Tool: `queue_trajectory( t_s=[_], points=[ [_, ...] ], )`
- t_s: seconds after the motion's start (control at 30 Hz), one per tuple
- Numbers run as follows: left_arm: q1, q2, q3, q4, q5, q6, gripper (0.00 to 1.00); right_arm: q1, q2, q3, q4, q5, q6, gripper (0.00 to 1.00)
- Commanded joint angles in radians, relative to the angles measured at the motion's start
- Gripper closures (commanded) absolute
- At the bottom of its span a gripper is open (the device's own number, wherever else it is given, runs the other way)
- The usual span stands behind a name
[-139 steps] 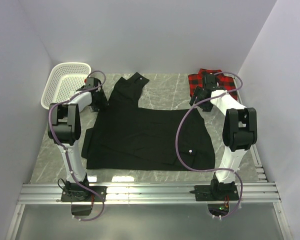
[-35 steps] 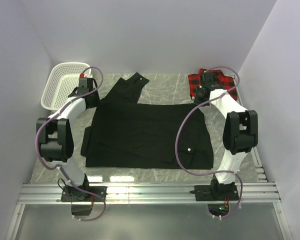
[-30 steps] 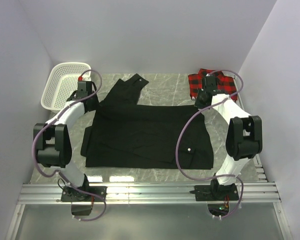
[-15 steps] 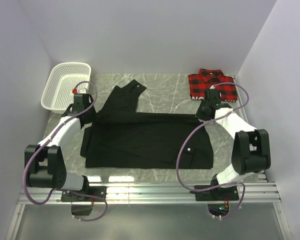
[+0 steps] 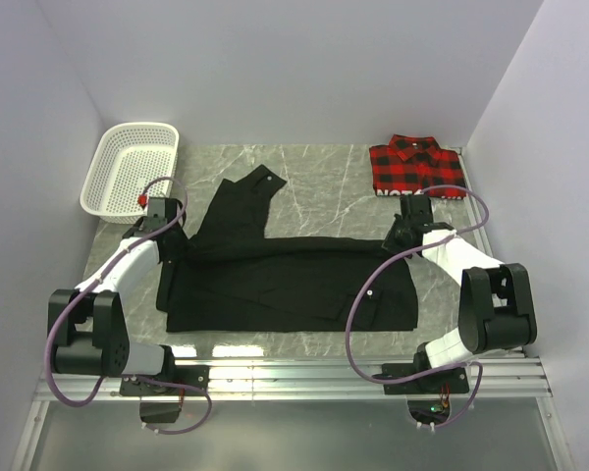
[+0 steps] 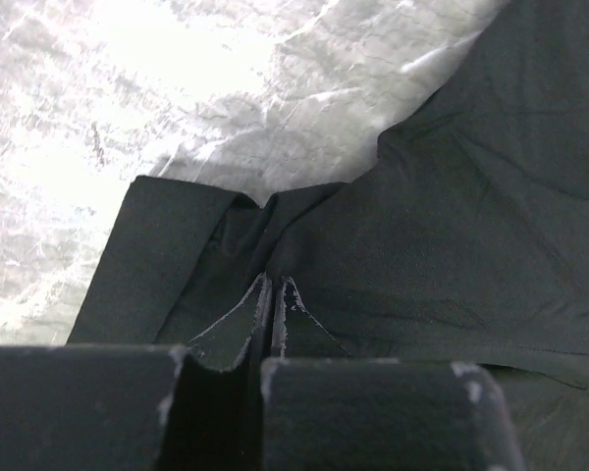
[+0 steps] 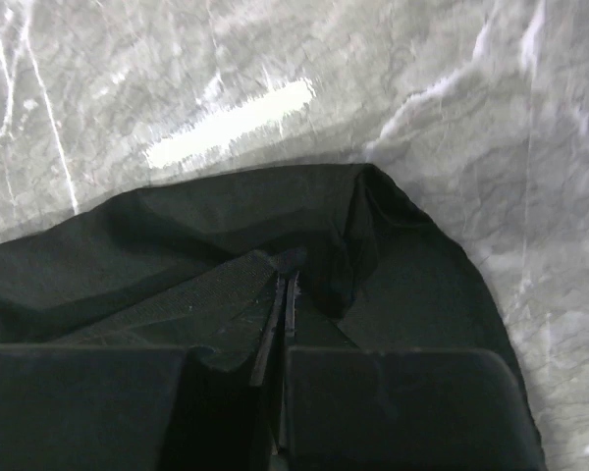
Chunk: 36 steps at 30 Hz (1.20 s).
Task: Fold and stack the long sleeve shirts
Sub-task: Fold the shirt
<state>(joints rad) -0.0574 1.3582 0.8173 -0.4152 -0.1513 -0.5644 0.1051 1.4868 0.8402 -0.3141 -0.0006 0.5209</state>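
**Both grippers pinch the black shirt's far edge; the near hem lies at 6 o'clock**

The basket [image 5: 128, 169] sits at 10 o'clock on the table [image 5: 324, 186], clear of the cloth. Just at its 5 o'clock, the left gripper [image 5: 166, 249] is clamped on the left end of the far edge of the black shirt [image 5: 285, 285]. In the left wrist view its jaws are pressed together, with dark cloth bunched at the tips.

The black shirt lies across the middle of the table, between the arms, with its long axis running from 9 to 3 o'clock. One sleeve [image 5: 240, 201] trails off toward 11 o'clock, beyond the held edge.

The right gripper [image 5: 403, 234] is closed on the right end of the same edge, its jaws likewise tight on a ridge of cloth. The plaid shirt [image 5: 415, 167] lies folded at 1 o'clock, well apart from the black one and nearer the right arm.

The fold seems to turn along the far side, toward the near hem, which lies at 6 o'clock from both grippers. They would need to travel in parallel so the crease stays straight. Only a narrow strip of bare marble shows between the hem and the rail, and the loose sleeve may drag.
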Motion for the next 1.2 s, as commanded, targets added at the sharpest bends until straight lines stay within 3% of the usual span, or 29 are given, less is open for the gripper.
queue_trajectory(
  t_s=[0.0,0.17,0.2,0.27,0.37,0.4,0.5,0.6,0.7,0.87,1.17],
  points=[
    [-0.002,-0.011,-0.012,-0.022,-0.044,-0.040,0.99,0.002,-0.028,-0.015,0.017,0.004,0.033,1.00],
    [-0.002,0.001,-0.017,-0.049,-0.047,-0.057,0.98,0.002,-0.054,-0.067,0.018,0.004,0.053,0.87],
    [-0.002,-0.004,-0.017,-0.063,-0.050,-0.060,0.96,0.001,-0.077,-0.075,0.017,0.005,0.050,0.76],
    [-0.002,-0.046,-0.021,-0.074,-0.057,-0.072,0.94,0.001,-0.115,-0.093,0.013,0.004,0.041,0.64],
    [-0.004,-0.169,-0.030,-0.044,-0.042,-0.066,0.80,0.014,-0.224,-0.084,-0.014,0.007,0.033,0.49],
    [-0.002,-0.198,-0.029,-0.028,-0.034,-0.065,0.68,0.034,-0.271,-0.064,-0.019,0.019,0.031,0.42],
    [-0.002,-0.278,-0.010,-0.005,-0.019,-0.060,0.48,0.067,-0.307,-0.029,0.006,0.004,0.027,0.34],
    [-0.004,-0.298,0.020,0.010,0.008,-0.063,0.37,0.103,-0.252,0.022,0.043,-0.029,0.028,0.34],
    [-0.004,-0.274,0.045,0.041,0.048,-0.057,0.33,0.143,-0.147,0.095,0.041,-0.042,0.018,0.35],
    [-0.004,-0.200,0.077,0.036,0.079,-0.065,0.32,0.215,0.013,0.195,0.026,-0.076,0.019,0.37],
    [-0.004,-0.223,-0.010,0.029,0.070,-0.074,0.27,0.281,0.159,0.116,0.009,-0.134,0.011,0.38]
  ],
)
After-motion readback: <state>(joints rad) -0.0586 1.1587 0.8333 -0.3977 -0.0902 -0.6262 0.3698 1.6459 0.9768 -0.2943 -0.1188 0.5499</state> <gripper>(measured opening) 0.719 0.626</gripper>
